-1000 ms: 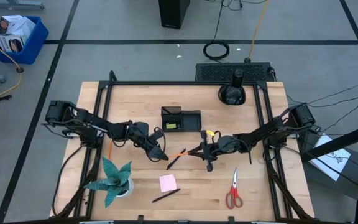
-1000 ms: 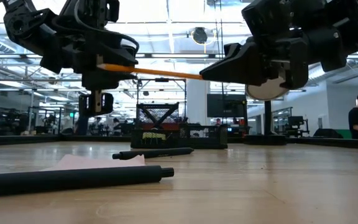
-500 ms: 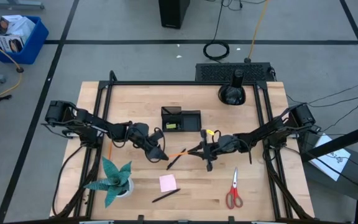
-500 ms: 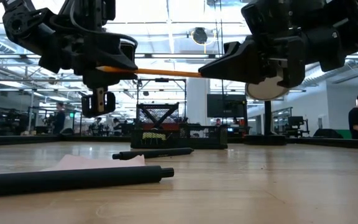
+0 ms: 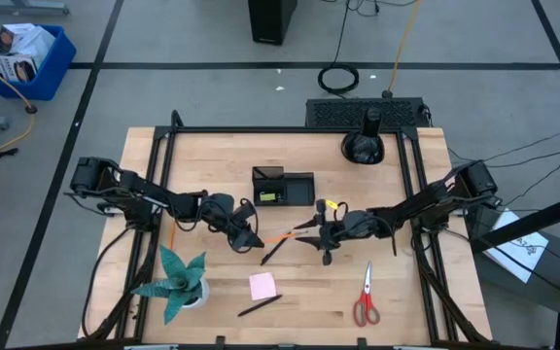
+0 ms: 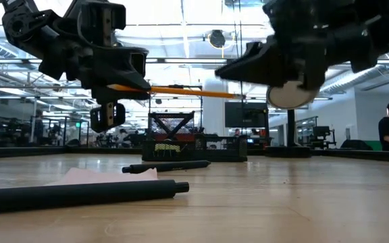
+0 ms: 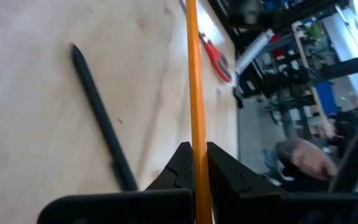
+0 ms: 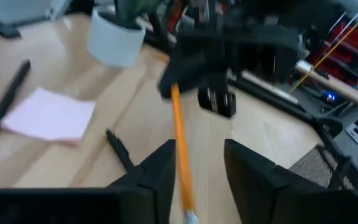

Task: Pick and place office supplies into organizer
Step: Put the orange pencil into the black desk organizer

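An orange pencil (image 5: 278,237) hangs roughly level above the table's middle. My left gripper (image 5: 253,241) is shut on it and comes from the table's left. My right gripper (image 5: 304,231), coming from the right, is open. Its fingers stand on either side of the pencil's free end (image 8: 180,143); whether one brushes it I cannot tell. The black organizer (image 5: 282,185) stands just beyond the grippers. On the table lie a black pen (image 5: 272,253), a second pen (image 5: 259,306), a pink sticky pad (image 5: 262,285) and red scissors (image 5: 365,297). My left gripper pinches the pencil's shaft (image 7: 193,140) between its two fingertips, near the pencil's left end. A short stub (image 6: 111,87) sticks out behind the fingers. The long part runs forward toward my right gripper. The pencil is lifted clear of the table, nearly level.
A teal plant in a white pot (image 5: 178,282) stands near the front left. A round black domed object (image 5: 363,146) sits at the back right. A small yellow piece (image 5: 327,207) is fixed on my right gripper.
My right gripper has opened and let go of the pencil's right end. The pencil stays in my left gripper, which has rolled a little; the pencil hangs slightly lower than before.
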Controlling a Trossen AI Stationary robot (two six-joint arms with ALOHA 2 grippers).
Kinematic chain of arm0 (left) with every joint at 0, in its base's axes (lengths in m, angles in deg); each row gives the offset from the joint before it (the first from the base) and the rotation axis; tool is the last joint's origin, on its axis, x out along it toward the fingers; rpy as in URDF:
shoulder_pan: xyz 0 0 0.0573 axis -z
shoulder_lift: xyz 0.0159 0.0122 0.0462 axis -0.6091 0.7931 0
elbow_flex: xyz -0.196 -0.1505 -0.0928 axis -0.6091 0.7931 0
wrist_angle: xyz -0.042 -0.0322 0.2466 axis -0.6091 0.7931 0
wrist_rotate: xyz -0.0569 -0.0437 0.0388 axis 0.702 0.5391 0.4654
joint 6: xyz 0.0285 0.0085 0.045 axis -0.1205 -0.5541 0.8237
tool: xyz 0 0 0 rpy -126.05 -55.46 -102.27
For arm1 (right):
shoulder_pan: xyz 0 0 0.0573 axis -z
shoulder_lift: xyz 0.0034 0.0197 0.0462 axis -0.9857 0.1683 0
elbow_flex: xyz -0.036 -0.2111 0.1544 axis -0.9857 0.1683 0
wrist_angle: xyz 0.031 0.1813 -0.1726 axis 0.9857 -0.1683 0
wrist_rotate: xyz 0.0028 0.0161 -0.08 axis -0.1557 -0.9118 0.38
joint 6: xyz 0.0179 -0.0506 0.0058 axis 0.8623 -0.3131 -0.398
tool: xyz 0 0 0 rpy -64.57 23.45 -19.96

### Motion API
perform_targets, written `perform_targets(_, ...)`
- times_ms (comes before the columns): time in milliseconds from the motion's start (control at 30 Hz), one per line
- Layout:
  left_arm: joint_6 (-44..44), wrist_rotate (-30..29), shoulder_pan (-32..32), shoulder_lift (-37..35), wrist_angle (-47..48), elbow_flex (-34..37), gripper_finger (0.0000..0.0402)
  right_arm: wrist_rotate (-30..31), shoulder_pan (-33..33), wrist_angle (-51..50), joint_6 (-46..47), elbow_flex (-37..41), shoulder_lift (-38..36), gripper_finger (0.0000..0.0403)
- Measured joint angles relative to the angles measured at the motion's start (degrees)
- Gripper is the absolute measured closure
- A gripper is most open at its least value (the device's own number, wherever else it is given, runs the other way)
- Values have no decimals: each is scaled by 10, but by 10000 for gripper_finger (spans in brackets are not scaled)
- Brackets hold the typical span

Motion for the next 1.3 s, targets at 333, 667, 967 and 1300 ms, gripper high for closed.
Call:
perform_targets(333,102,-124,0,0,-4,0,389,11,-21,76,69,58,-112,243)
perform_targets(667,209,-223,2,-23,-105,0,383,67,-15,349,211,202,-103,247)
perform_targets(967,238,-225,4,-22,-163,0,383,76,17,355,230,166,-75,234)
perform_targets(1300,254,-225,19,-22,-205,0,386,-6,75,357,329,137,-75,221)
